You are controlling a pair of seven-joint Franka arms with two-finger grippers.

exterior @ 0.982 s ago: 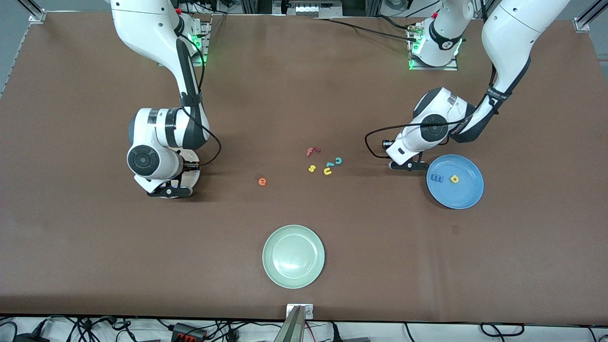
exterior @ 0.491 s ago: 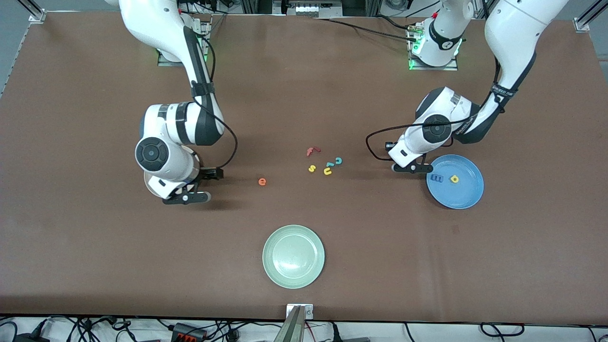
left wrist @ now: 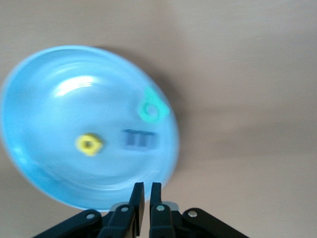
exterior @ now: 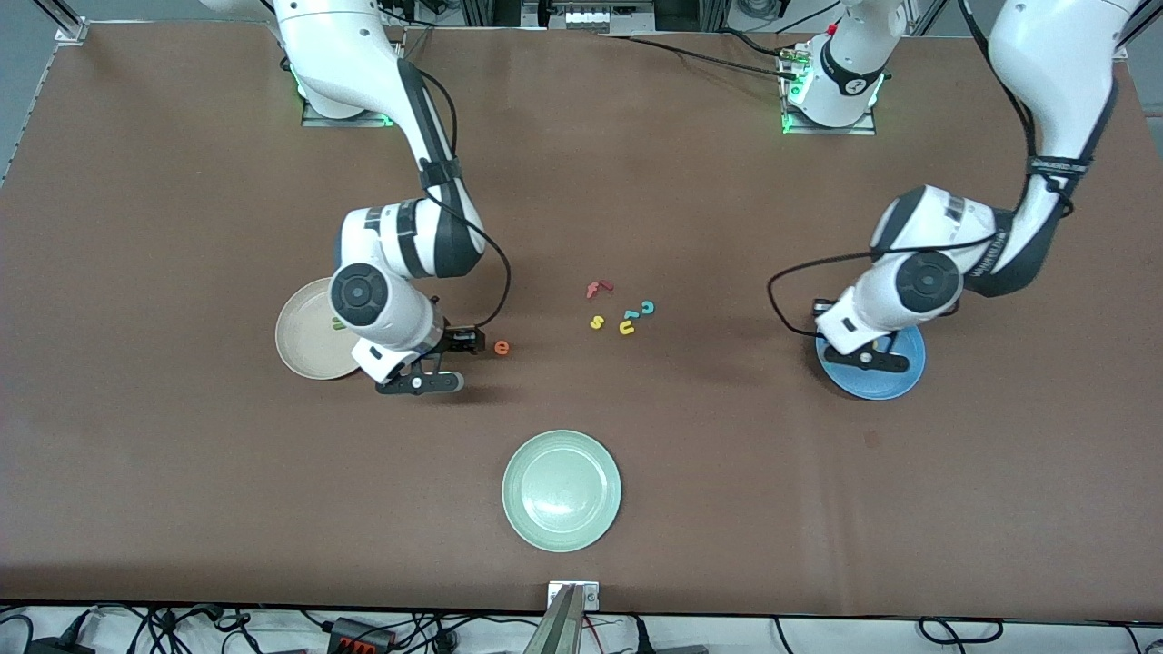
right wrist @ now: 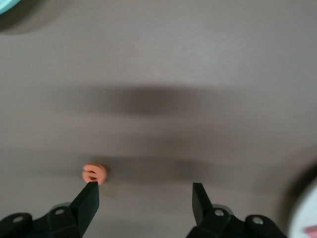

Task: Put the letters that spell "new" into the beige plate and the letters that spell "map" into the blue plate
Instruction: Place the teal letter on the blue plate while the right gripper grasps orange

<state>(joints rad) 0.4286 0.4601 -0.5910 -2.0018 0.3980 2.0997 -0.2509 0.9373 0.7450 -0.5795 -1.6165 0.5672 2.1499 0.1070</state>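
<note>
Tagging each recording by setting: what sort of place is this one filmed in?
Most likely a robotics lab bench, not a home. Two white arms are bolted to a table under a brown mat, cables trail along its edge, and the props are toy letters and plain plates.

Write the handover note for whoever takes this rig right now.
Left gripper: shut, empty, over the round bright blue plate.
Right gripper: open, over the table beside the orange toy letter e.
Done: blue toy letter m, yellow toy letter a and teal toy letter p lie in the blue plate. Green toy letter n lies in the round beige plate; a pink bit there is probably the w.
Left: put the e in the beige plate.
</note>
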